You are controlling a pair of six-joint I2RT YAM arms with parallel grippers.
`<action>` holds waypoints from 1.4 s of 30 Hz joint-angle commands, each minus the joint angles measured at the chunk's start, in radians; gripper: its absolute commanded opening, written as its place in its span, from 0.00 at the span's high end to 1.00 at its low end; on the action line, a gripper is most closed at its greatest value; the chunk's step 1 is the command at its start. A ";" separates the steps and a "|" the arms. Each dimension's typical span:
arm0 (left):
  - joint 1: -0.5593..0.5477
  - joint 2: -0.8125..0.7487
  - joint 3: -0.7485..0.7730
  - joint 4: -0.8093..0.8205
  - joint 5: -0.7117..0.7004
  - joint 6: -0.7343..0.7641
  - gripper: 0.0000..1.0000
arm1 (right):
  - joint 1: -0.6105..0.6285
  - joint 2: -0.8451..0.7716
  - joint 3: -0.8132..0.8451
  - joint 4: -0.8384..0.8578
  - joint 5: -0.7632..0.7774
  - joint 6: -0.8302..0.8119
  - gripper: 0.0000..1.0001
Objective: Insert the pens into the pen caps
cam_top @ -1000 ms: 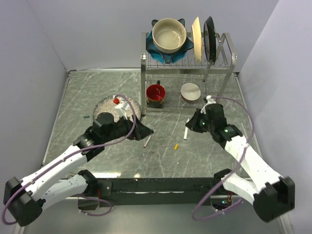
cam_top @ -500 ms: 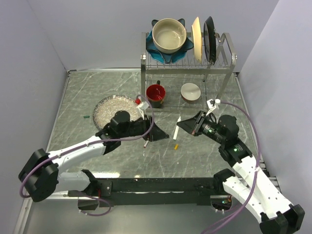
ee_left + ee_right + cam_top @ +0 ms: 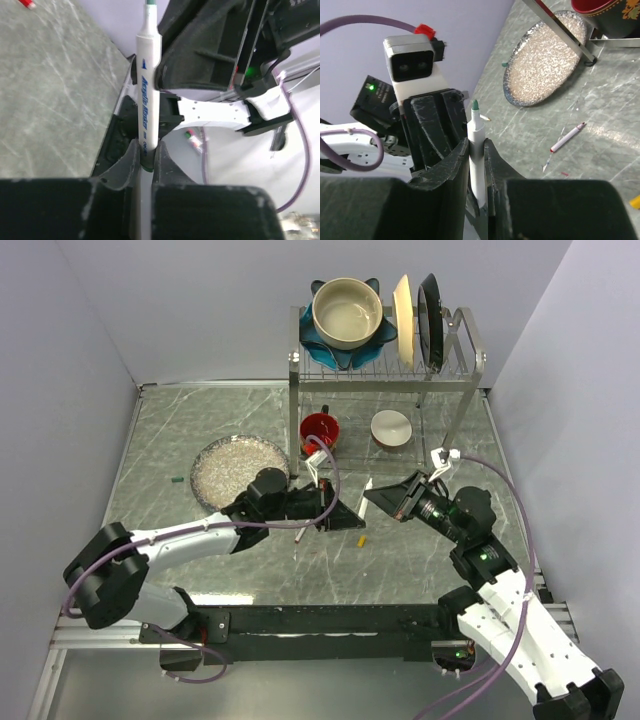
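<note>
White-barrelled marker pen (image 3: 146, 90), blue lettering, bare green tip, runs vertically up the middle of both wrist views. The left gripper (image 3: 145, 159) pinches its dark base and the right gripper (image 3: 477, 150) clamps its barrel.

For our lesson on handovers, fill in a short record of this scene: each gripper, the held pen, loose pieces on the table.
left gripper: shut on green-tipped pen
right gripper: shut on the same pen, from the opposite side
pen tip: bare, no cap
loose on table: red-ended pen, yellow cap, green cap
</note>
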 commanded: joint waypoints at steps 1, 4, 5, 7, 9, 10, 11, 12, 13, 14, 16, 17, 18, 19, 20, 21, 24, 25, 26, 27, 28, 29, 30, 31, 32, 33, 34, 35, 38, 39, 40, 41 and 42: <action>-0.006 0.044 0.046 0.133 0.072 -0.054 0.99 | 0.009 -0.018 -0.014 0.104 -0.076 0.034 0.92; -0.008 0.049 0.035 0.187 0.080 -0.083 0.99 | 0.007 -0.027 -0.043 0.144 -0.114 0.034 0.71; -0.008 0.049 0.038 0.184 0.079 -0.083 0.99 | 0.007 -0.033 -0.055 0.143 -0.117 0.030 0.66; -0.008 0.042 0.039 0.167 0.077 -0.071 0.99 | 0.007 -0.053 -0.061 0.118 -0.126 0.007 0.60; -0.007 0.036 0.039 0.147 0.071 -0.057 0.99 | 0.007 -0.070 -0.063 0.094 -0.128 -0.008 0.58; -0.008 0.035 0.039 0.143 0.069 -0.053 0.99 | 0.009 -0.074 -0.064 0.088 -0.130 -0.018 0.58; -0.009 0.033 0.041 0.141 0.068 -0.051 0.99 | 0.007 -0.076 -0.072 0.086 -0.133 -0.018 0.58; -0.009 0.032 0.039 0.140 0.066 -0.051 0.99 | 0.007 -0.079 -0.078 0.089 -0.136 -0.016 0.58; -0.009 0.030 0.038 0.144 0.065 -0.050 0.99 | 0.009 -0.079 -0.084 0.107 -0.139 -0.003 0.60; -0.011 0.029 0.038 0.146 0.060 -0.051 0.99 | 0.009 -0.079 -0.104 0.126 -0.152 0.008 0.63; -0.014 0.030 0.039 0.138 0.057 -0.044 0.99 | 0.009 -0.082 -0.127 0.190 -0.157 0.053 0.70; -0.017 0.032 0.045 0.135 0.054 -0.038 0.99 | 0.012 -0.085 -0.153 0.213 -0.151 0.071 0.72; -0.018 0.033 0.046 0.133 0.053 -0.036 0.99 | 0.012 -0.087 -0.166 0.239 -0.146 0.105 0.73; -0.020 0.033 0.046 0.132 0.048 -0.037 0.99 | 0.016 -0.085 -0.178 0.289 -0.146 0.120 0.73; -0.020 0.033 0.041 0.139 0.043 -0.037 0.99 | 0.016 -0.082 -0.192 0.305 -0.148 0.129 0.73; -0.021 0.035 0.039 0.144 0.046 -0.039 0.99 | 0.016 -0.070 -0.190 0.308 -0.145 0.130 0.79; -0.021 0.030 0.047 0.117 0.043 -0.022 0.94 | 0.016 -0.056 -0.199 0.365 -0.160 0.155 1.00; -0.021 0.026 0.053 0.092 0.031 -0.013 0.83 | 0.015 -0.061 -0.207 0.405 -0.160 0.166 1.00; -0.020 0.019 0.058 0.008 0.014 0.016 0.65 | 0.016 -0.071 -0.218 0.411 -0.156 0.174 1.00; -0.021 -0.002 0.061 -0.033 -0.030 0.034 0.39 | 0.015 -0.079 -0.216 0.407 -0.137 0.174 1.00; -0.021 -0.020 0.056 -0.072 -0.067 0.056 0.29 | 0.015 -0.088 -0.213 0.376 -0.125 0.166 1.00; -0.021 -0.040 0.050 -0.139 -0.098 0.080 0.23 | 0.016 -0.110 -0.201 0.353 -0.111 0.156 1.00; -0.021 -0.089 0.043 -0.172 -0.180 0.090 0.12 | 0.015 -0.120 -0.193 0.330 -0.079 0.128 1.00; -0.020 -0.115 0.041 -0.224 -0.229 0.102 0.09 | 0.015 -0.130 -0.180 0.284 -0.064 0.113 1.00; -0.020 -0.164 0.046 -0.277 -0.286 0.122 0.08 | 0.015 -0.145 -0.173 0.258 -0.047 0.100 1.00; -0.018 -0.191 0.053 -0.402 -0.358 0.130 0.06 | 0.016 -0.150 -0.163 0.227 -0.033 0.068 1.00; -0.018 -0.214 0.070 -0.463 -0.497 0.136 0.06 | 0.016 -0.156 -0.149 0.177 -0.013 0.051 1.00; -0.014 -0.261 0.078 -0.526 -0.597 0.124 0.06 | 0.015 -0.168 -0.144 0.157 -0.007 0.024 1.00; 0.032 -0.354 0.089 -0.754 -0.890 0.035 0.03 | 0.015 -0.203 -0.134 0.077 0.028 -0.027 1.00; 0.057 -0.378 0.087 -0.831 -0.935 0.004 0.02 | 0.015 -0.214 -0.130 0.059 0.036 -0.039 1.00; 0.086 -0.402 0.085 -0.879 -0.993 -0.066 0.03 | 0.016 -0.234 -0.126 0.022 0.054 -0.051 1.00; 0.162 -0.445 0.087 -0.914 -1.006 -0.097 0.04 | 0.016 -0.245 -0.123 0.005 0.065 -0.077 1.00; 0.205 -0.467 0.087 -0.945 -1.014 -0.125 0.04 | 0.015 -0.255 -0.120 -0.015 0.073 -0.088 1.00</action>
